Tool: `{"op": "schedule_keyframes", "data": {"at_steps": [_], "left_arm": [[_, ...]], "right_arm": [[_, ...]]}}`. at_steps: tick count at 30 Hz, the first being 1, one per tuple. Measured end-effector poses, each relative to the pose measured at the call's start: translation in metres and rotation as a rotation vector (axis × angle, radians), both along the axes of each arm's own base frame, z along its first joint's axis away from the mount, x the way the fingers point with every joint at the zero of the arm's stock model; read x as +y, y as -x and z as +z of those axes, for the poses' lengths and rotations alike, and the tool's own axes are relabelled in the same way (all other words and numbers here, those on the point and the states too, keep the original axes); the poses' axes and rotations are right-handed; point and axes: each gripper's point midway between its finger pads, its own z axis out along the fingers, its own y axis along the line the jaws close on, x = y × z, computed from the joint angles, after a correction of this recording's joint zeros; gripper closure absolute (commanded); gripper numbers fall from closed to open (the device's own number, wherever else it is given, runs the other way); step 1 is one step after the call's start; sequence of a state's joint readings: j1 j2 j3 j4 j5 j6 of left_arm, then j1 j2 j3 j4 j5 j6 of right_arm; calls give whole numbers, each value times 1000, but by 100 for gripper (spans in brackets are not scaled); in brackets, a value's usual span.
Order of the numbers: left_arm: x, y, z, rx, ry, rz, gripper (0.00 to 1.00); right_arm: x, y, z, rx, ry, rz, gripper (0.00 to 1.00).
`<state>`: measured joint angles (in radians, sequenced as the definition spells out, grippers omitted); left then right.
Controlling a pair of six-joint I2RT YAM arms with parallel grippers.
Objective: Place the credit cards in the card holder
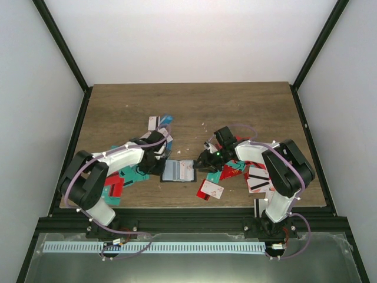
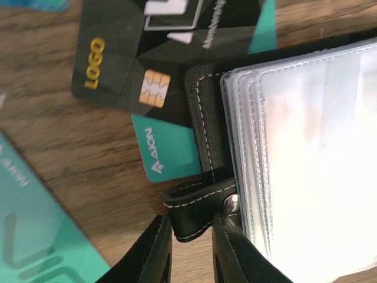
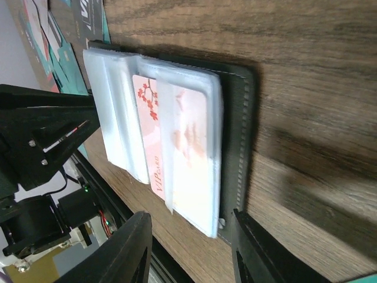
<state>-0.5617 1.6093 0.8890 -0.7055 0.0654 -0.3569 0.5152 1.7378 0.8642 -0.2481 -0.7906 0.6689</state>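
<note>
The card holder (image 1: 178,171) lies open on the wood between my two arms, its clear sleeves (image 2: 306,147) facing up. My left gripper (image 2: 191,227) is closing on its black stitched strap (image 2: 194,200), at the holder's left edge in the top view (image 1: 160,163). A pink VIP card (image 3: 177,135) sits in one sleeve. My right gripper (image 3: 188,221) stands open just off the holder's right side (image 1: 206,160), fingers straddling a corner without touching. A black LOGO card (image 2: 118,65) and a teal card (image 2: 168,153) lie beside the holder.
Loose credit cards are scattered around: teal and red ones (image 1: 126,175) under the left arm, red and white ones (image 1: 211,188) and striped ones (image 1: 257,178) by the right arm, a few (image 1: 159,122) further back. Black frame rails border the table.
</note>
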Motion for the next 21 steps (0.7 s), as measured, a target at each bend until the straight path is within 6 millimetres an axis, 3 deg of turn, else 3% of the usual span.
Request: {"op": "schedule_keyframes", "data": {"at_steps": [9,15,21], "left_arm": [[-40,8,7,47,154,-41,90],[-52,25,15,84,187,-83,61],[-43,22,19,59,124,-145,57]], "right_arm": [[-5,-3,-1,-12,27,3,59],[-10,-15,3,-40,36,-11,57],[-18,-17,0,-44,56,-19,57]]}}
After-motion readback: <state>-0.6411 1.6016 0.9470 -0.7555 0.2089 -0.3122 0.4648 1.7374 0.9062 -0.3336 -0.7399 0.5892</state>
